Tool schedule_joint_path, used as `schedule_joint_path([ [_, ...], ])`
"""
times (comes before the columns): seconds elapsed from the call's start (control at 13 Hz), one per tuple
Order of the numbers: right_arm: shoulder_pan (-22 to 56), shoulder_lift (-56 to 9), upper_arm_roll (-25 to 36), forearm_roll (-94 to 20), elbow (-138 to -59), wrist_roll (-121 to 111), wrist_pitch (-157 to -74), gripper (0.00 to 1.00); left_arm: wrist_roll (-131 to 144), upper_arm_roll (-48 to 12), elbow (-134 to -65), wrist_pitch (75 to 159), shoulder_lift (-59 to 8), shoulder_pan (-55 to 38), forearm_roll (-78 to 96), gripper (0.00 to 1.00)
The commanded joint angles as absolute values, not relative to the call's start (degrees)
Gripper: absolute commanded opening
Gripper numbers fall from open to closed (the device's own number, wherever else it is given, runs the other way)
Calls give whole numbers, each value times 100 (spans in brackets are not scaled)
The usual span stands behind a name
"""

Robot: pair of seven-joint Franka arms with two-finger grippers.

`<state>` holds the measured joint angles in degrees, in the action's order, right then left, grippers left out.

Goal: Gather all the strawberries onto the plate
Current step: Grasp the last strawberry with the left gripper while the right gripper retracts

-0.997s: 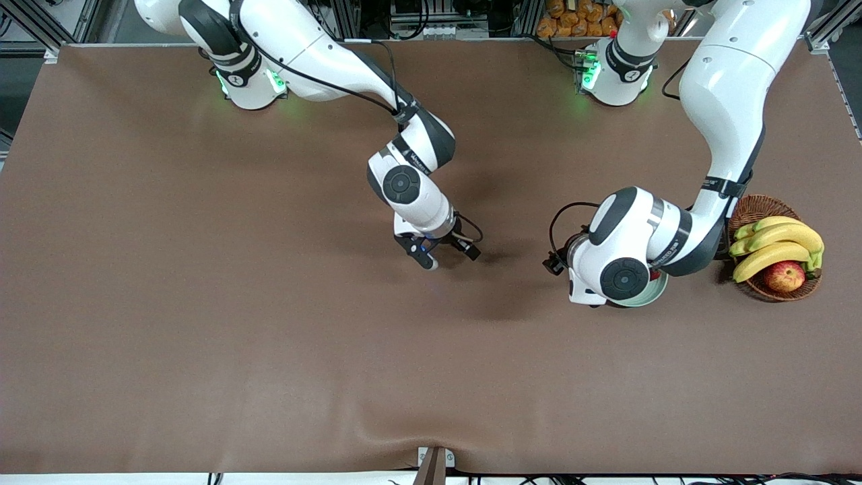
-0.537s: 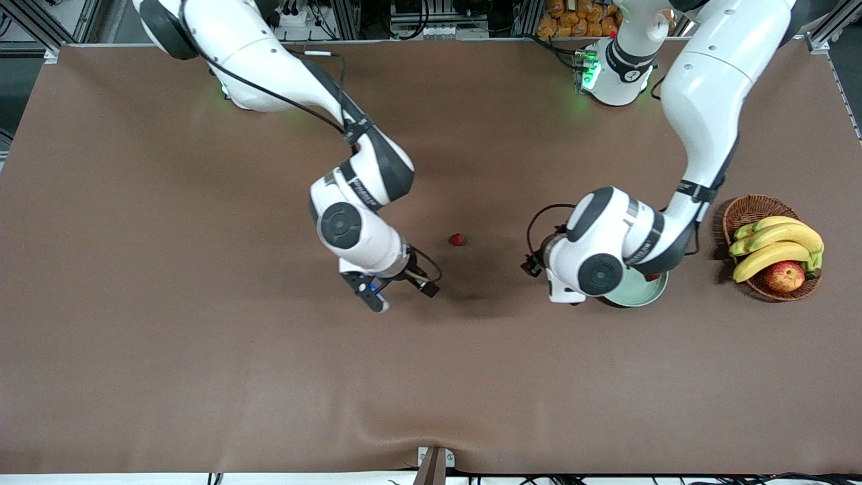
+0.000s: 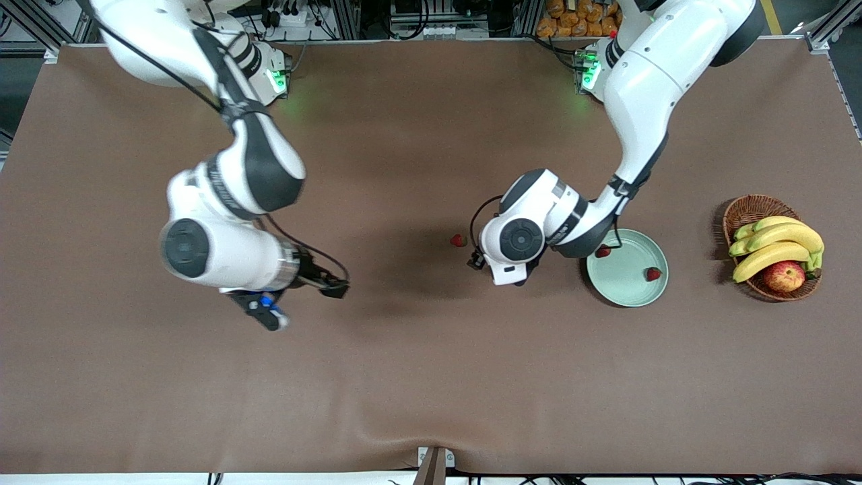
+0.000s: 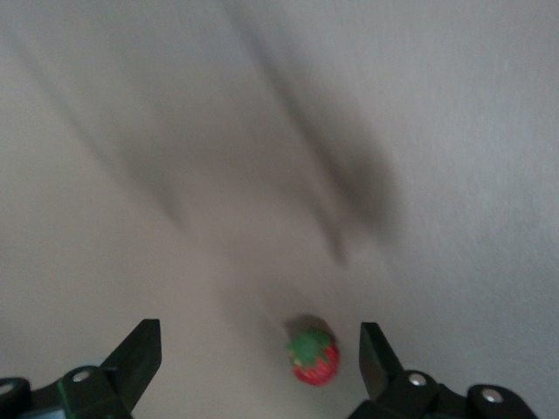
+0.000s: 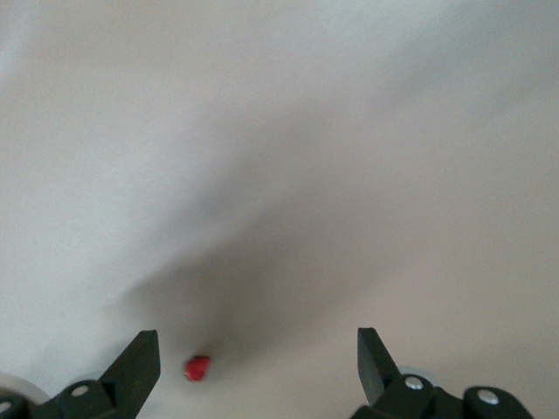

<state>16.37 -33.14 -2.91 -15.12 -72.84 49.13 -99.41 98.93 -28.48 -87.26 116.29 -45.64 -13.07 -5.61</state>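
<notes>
Just one strawberry (image 3: 458,240) beside plate (image 3: 623,289), open cloth (image 3: 431,377) around

Right tool (image 3: 269,318) swung away from mid-surface toward right arm's end, uncovering lone strawberry (image 3: 458,240). Left tool (image 4: 260,362) moved off plate (image 3: 627,289) to hover by that berry, baring two strawberries (image 3: 652,274) in plate.

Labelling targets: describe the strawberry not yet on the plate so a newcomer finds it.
Start at the mint-green plate beside the wicker basket. Go toward the right arm's end, past the left claw, open above the cloth. The strawberry lies alone on bare brown cloth; the other two sit on the plate.
</notes>
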Motion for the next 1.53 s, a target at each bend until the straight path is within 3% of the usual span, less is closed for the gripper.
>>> schedule_joint_path([
  [0.0, 960, -2753, -439, -1424, -7488, 4021, -9432, 100, 10449, -2777, -8710, 12162, -4745, -1546, -545, 100],
  [0.54, -323, -934, -483, -765, -8235, 1682, -8861, 100, 10547, -2725, -8710, 12357, -4931, -1740, -554, 81],
  [0.77, -527, -292, -519, -712, -8559, 1538, -8614, 100, 10547, -2716, -8710, 12384, -4966, -1767, -554, 72],
  [0.92, -527, 138, -553, -581, -8884, 1538, -8534, 100, 10538, -2707, -8701, 12384, -4975, -1767, -571, 55],
  [1.23, -536, 211, -510, -554, -8930, 1529, -8718, 100, 10258, -2628, -8666, 12384, -4984, -1767, -598, 0],
  [1.46, -510, -79, -492, -519, -8491, 1424, -8728, 100, 10108, -2637, -8684, 12218, -4773, -1557, -589, 0],
])
